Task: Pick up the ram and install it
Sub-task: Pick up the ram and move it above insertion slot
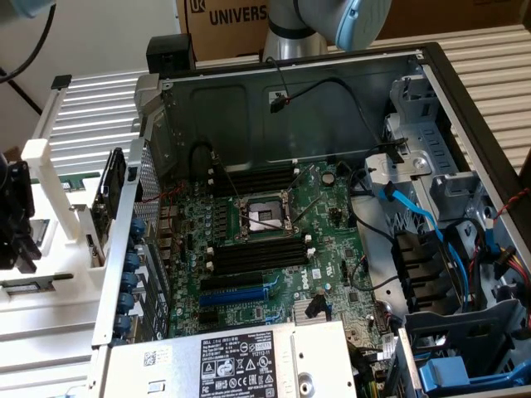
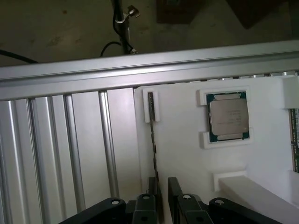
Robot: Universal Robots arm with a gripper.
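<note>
The ram (image 2: pixel 153 140) stands on edge in a white holder (image 2: pixel 187 154), showing as a thin dark strip with one end in a white clip (image 2: pixel 150 105). My gripper (image 2: pixel 163 198) hangs over its near end, open. Its two black fingers (image 2: pixel 174 196) stand a narrow gap apart, and the strip runs in just beside the other finger. In the exterior view the gripper (image 1: pixel 17 236) is at the far left, over the white rack (image 1: pixel 50 195) outside the computer case. Black memory slots (image 1: pixel 257 253) with white end clips lie on the motherboard (image 1: pixel 332 249) beside the processor socket (image 1: pixel 264 217).
A processor chip (image 2: pixel 228 115) sits in a recess of the white holder. Ribbed aluminium rails (image 2: pixel 70 149) border the holder. The case wall (image 1: pixel 124 240) stands between rack and motherboard. A second slot bank (image 1: pixel 253 178), a blue slot (image 1: pixel 236 296), cables and the power supply (image 1: pixel 241 365) crowd the case.
</note>
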